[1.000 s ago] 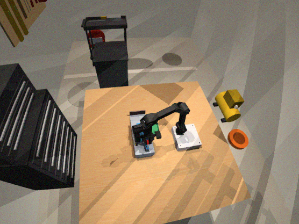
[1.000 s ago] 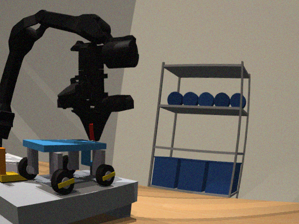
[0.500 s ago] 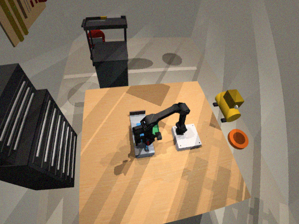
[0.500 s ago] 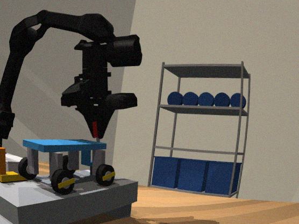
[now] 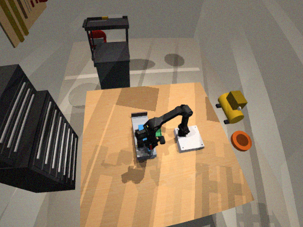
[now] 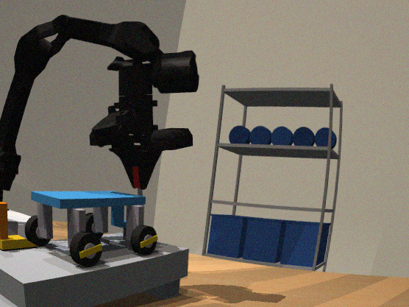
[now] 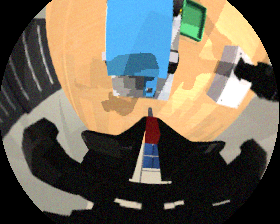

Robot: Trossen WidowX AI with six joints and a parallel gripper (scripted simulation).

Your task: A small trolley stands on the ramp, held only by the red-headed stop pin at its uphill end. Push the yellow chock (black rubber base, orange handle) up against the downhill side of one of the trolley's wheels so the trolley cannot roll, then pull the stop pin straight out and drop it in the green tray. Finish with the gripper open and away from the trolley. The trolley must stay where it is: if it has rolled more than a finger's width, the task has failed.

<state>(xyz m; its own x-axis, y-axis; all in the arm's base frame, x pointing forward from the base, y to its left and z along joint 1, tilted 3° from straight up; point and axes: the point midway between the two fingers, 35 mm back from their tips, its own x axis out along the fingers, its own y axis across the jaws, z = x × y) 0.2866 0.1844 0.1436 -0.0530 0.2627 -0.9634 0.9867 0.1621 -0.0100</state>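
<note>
At the far left of the exterior view, the yellow chock (image 6: 12, 242) with its orange handle (image 6: 3, 219) sits on the grey ramp (image 6: 110, 273), touching or just beside the downhill side of the trolley's rear wheel (image 6: 34, 230); whether it truly presses the tyre cannot be told from this angle. To its right stands the trolley (image 6: 86, 199), its blue deck level on grey legs, with black wheels marked by yellow bars resting on the ramp top. Above the trolley's uphill end hangs the black arm, pointing straight down. The claw (image 6: 137, 179) is clenched on the stop pin (image 6: 136, 176), whose red head shows between the fingertips while the thin grey shaft hangs below, its tip just above the deck's corner and apart from it. From the wrist view the pin (image 7: 151, 130) appears upright between the fingers, with the trolley deck (image 7: 140, 22) beyond it and the green tray (image 7: 193, 21) off to the right on the wooden surface (image 5: 169, 188). Farther right in the exterior view, a metal shelf rack (image 6: 331, 155) holding blue rolls and bins stands against the wall.
</note>
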